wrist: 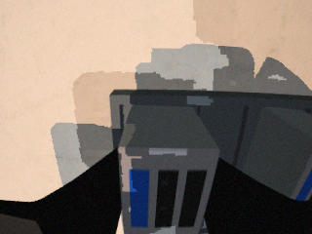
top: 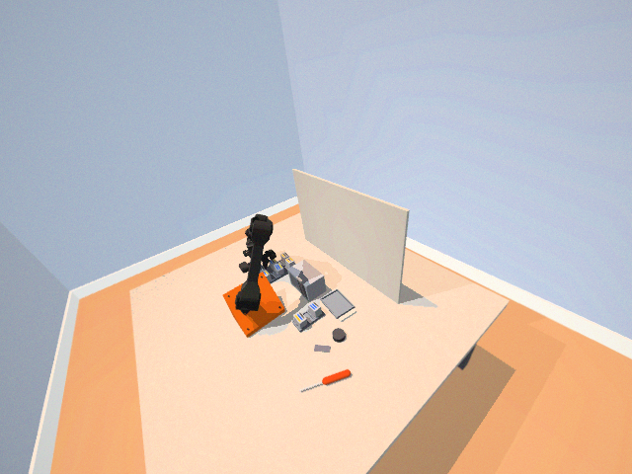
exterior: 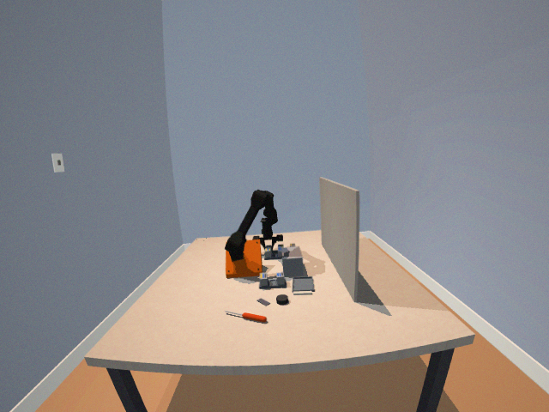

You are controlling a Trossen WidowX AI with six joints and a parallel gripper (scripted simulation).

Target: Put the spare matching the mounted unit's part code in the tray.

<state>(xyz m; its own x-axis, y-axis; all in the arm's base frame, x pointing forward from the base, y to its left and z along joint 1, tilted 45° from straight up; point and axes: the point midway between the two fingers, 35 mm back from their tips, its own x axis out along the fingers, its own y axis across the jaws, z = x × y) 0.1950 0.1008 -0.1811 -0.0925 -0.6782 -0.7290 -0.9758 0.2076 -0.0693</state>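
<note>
My gripper [wrist: 162, 152] [top: 265, 269] [exterior: 271, 251] is low over the table, just behind the orange arm base [top: 255, 312] [exterior: 244, 263], and is shut on a grey spare unit [wrist: 170, 139] with one blue and two dark stripes on its face. In the wrist view the dark fingers press on both of its sides. More spares [top: 281, 265] [exterior: 283, 252] stand right beside it. Another pair of spares [top: 308, 314] [exterior: 272, 281] lies in front. The grey mounted unit [top: 309, 283] [exterior: 293, 264] stands between the groups. The flat grey tray [top: 338, 303] [exterior: 304, 283] lies beside it, empty.
A tall beige board [top: 352, 229] [exterior: 339, 234] stands upright behind the parts. A black puck [top: 339, 334] [exterior: 282, 299], a small grey plate [top: 322, 348] [exterior: 263, 301] and a red-handled screwdriver [top: 335, 376] [exterior: 253, 316] lie nearer the table's front.
</note>
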